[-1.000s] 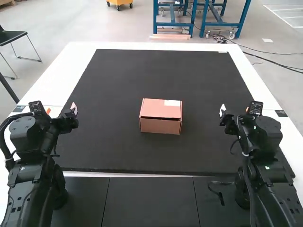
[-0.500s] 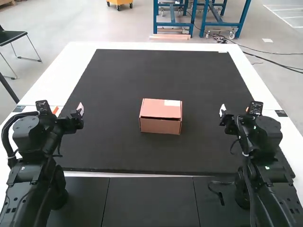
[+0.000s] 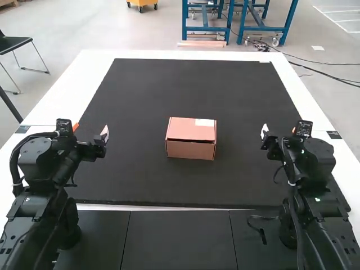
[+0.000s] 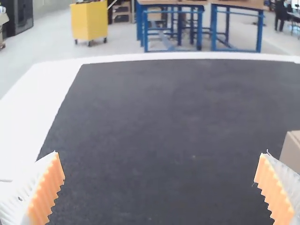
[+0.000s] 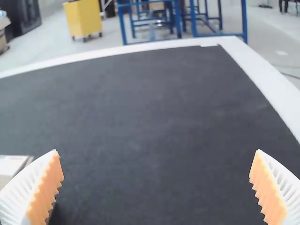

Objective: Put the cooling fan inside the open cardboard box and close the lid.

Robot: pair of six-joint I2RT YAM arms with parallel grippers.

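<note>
A small brown cardboard box (image 3: pixel 191 138) sits near the middle of the black mat (image 3: pixel 191 84), its lid flat and down, with a white label on top. A corner of the box (image 4: pixel 292 151) shows in the left wrist view, and its labelled top (image 5: pixel 11 165) in the right wrist view. My left gripper (image 3: pixel 90 131) hovers open at the mat's left edge, well left of the box. My right gripper (image 3: pixel 278 133) hovers open at the mat's right side, apart from the box. The orange pads (image 4: pixel 46 187) of the left gripper (image 4: pixel 158 161) and those (image 5: pixel 267 190) of the right gripper (image 5: pixel 155 157) hold nothing.
The black mat covers most of a white table (image 3: pixel 67 90). Bare mat stretches beyond the box and on both sides of it. Dark panels (image 3: pixel 180 239) lie along the near edge between the two arm bases.
My left arm has swung its gripper to the right, onto the mat's left edge and closer to the box. The right arm and the box have not moved.
</note>
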